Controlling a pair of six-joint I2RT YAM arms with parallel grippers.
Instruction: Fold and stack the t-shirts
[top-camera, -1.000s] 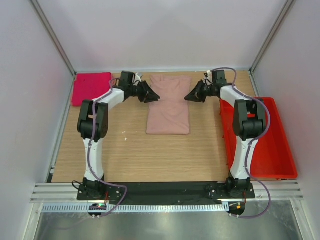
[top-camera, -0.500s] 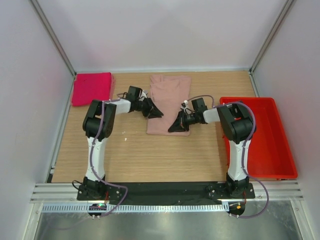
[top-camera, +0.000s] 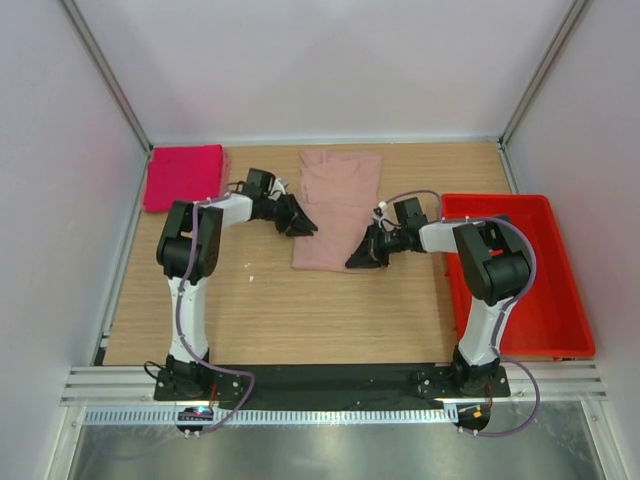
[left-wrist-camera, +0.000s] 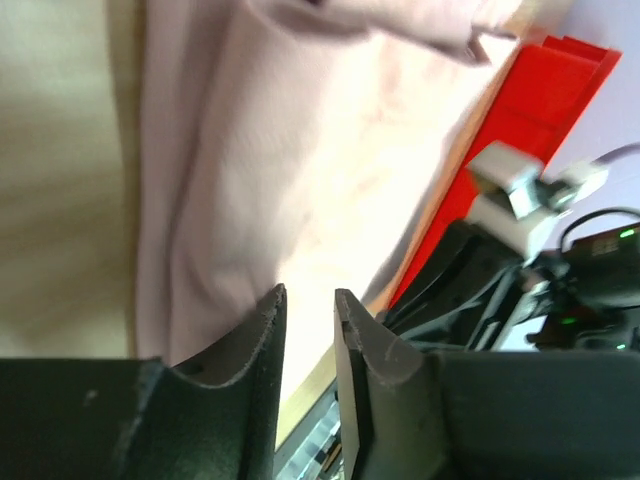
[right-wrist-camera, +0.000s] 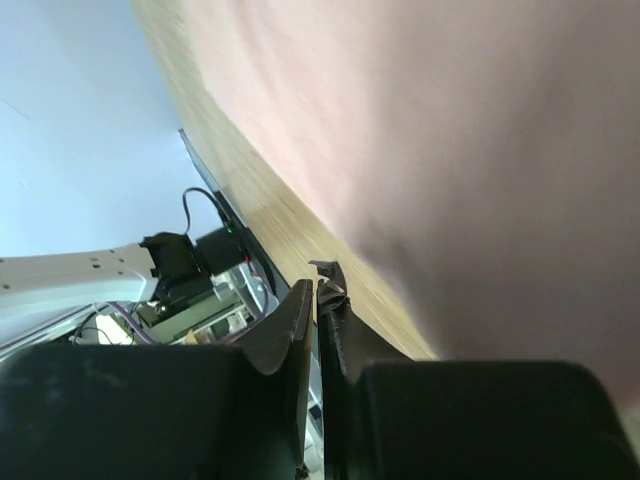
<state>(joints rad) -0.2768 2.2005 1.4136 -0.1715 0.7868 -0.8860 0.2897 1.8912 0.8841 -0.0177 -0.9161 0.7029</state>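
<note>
Pale shirt (top-camera: 340, 205): lies flat on the table (top-camera: 300, 310), centre and toward the far edge. It is folded into a long strip running near to far, with its near hem squared off.

Magenta shirt (top-camera: 183, 177): a folded square in the far left corner, well apart from the pale one. Neither of my grippers is near it.

Bin (top-camera: 560, 300): red, along the right edge of the table, beside my right arm.

Left gripper (top-camera: 303, 226): down low at the pale shirt's left edge, about halfway along the strip, pointing in toward the cloth. From the wrist, my two fingers (left-wrist-camera: 268, 330) stand a little apart. The narrow gap between them shows pink cloth beyond the tips. I see nothing pinched in it, so I call this gripper released. Past the shirt, the same view takes in the bin wall and my right arm's wrist.

Right gripper (top-camera: 358, 260): low at the near right corner of the pale shirt, pointing left and toward me. The wrist view shows the fingers drawn together with only a hairline slit between them, so it is clenched. The tips sit over the shirt just inside its near hem, and the cloth fills the upper right of that view. I see no cloth between the fingers. From above I cannot tell whether the tips touch the hem.
</note>
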